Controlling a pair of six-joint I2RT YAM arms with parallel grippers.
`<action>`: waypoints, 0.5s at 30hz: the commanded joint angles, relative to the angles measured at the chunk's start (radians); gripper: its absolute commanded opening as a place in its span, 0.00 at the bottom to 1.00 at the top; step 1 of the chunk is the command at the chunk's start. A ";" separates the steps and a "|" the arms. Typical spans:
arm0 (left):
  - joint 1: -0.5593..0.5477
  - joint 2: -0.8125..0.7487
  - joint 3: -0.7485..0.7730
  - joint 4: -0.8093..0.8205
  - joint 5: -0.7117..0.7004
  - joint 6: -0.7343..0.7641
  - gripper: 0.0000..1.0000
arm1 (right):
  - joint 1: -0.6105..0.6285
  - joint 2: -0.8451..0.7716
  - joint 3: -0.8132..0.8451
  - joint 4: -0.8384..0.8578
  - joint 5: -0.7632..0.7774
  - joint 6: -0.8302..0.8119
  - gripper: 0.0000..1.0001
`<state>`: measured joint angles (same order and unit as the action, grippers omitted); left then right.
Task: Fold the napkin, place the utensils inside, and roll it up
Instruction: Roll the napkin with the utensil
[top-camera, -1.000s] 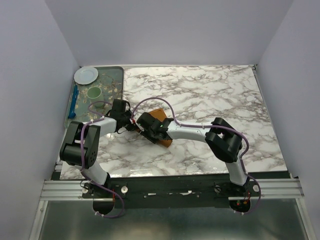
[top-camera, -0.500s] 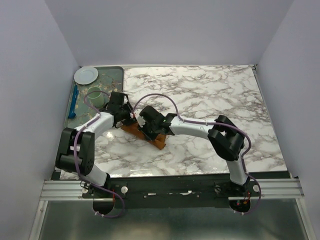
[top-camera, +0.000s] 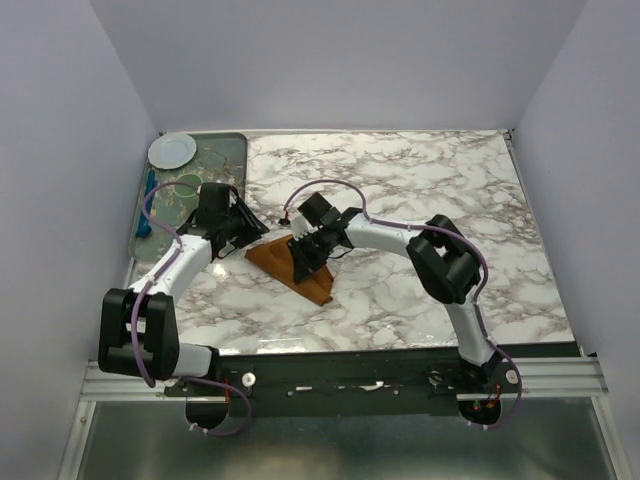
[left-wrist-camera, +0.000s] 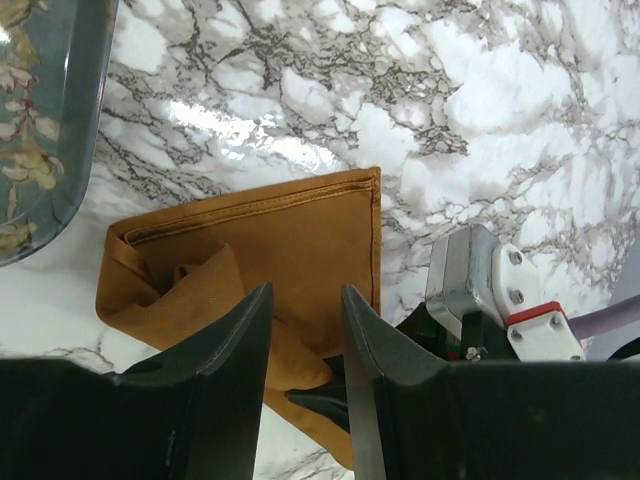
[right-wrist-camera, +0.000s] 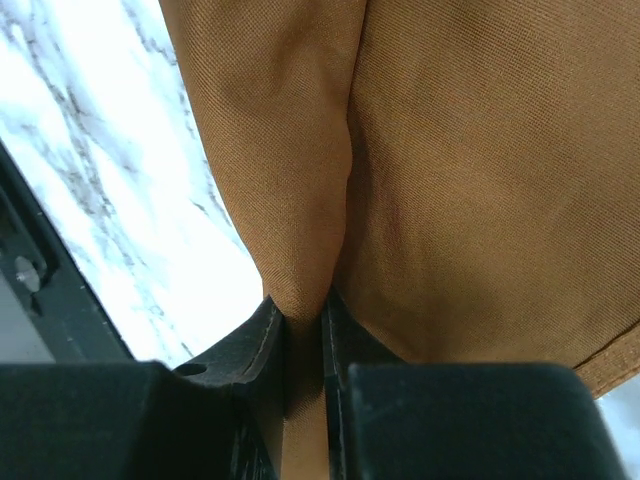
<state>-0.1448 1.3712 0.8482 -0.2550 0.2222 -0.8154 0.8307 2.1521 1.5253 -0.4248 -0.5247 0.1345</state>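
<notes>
Because the R gripper (right-wrist-camera: 298, 312) is clamped narrow on a raised pleat of the napkin (top-camera: 300, 272), the cloth can be drawn over for the fold. L gripper (left-wrist-camera: 305, 300) hovers just above, jaws part-open, empty. Napkin lies mid-left on the table (top-camera: 430, 200), near the tray (top-camera: 240, 160); fork not discernible.

Lab booth, plain lavender walls (top-camera: 330, 60), aluminium rail (top-camera: 555, 376)

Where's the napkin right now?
In the top view, the napkin lies folded on the marble table left of centre, just right of the tray, with a fold pinched in the right end effector.
</notes>
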 joint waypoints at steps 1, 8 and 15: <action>0.004 -0.035 -0.054 0.016 0.066 -0.013 0.42 | 0.007 0.068 0.033 -0.088 -0.084 0.019 0.23; -0.007 -0.035 -0.129 0.057 0.117 -0.028 0.35 | -0.050 0.121 0.052 -0.094 -0.227 0.046 0.30; -0.007 0.078 -0.182 0.132 0.091 -0.036 0.31 | -0.056 0.098 0.067 -0.136 -0.167 0.025 0.41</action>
<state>-0.1463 1.3823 0.7013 -0.1879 0.3115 -0.8429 0.7761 2.2311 1.5784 -0.4721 -0.7551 0.1841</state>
